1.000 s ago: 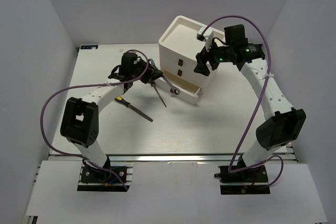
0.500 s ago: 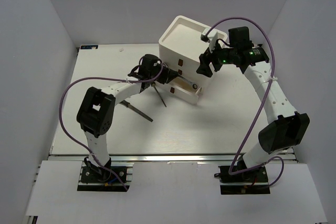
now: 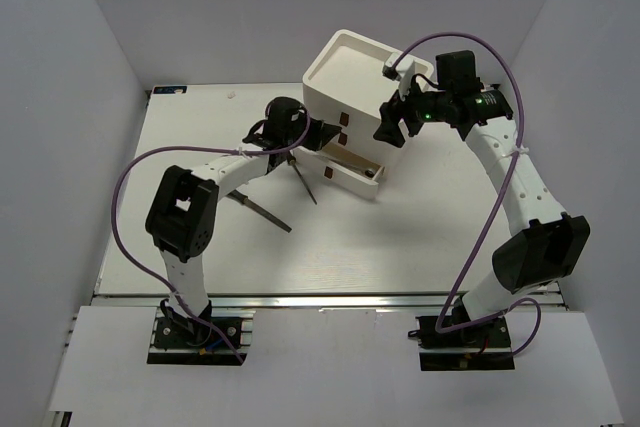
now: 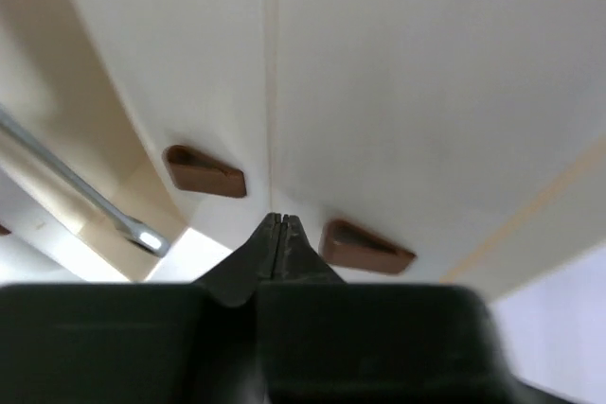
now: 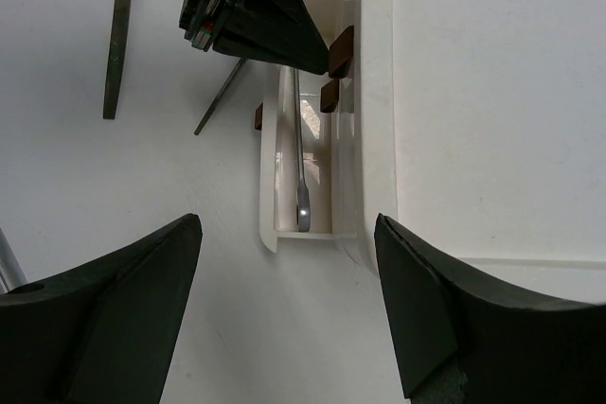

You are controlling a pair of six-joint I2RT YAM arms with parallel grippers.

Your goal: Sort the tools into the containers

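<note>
In the open bottom drawer [image 5: 269, 186], the wrench [image 5: 299, 153] lies, its far end hidden behind the left gripper [image 4: 281, 226] (fingers pressed together, empty); right gripper [image 5: 286, 234] fingers wide apart, holding nothing.

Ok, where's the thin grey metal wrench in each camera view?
Top external: inside the pulled-out white plastic bottom drawer.
Left wrist: the thin grey metal wrench is at the left edge, slanting downward.
Right wrist: centre, lying lengthwise in that drawer.
Shared landmark: the red-brown drawer tabs.
</note>
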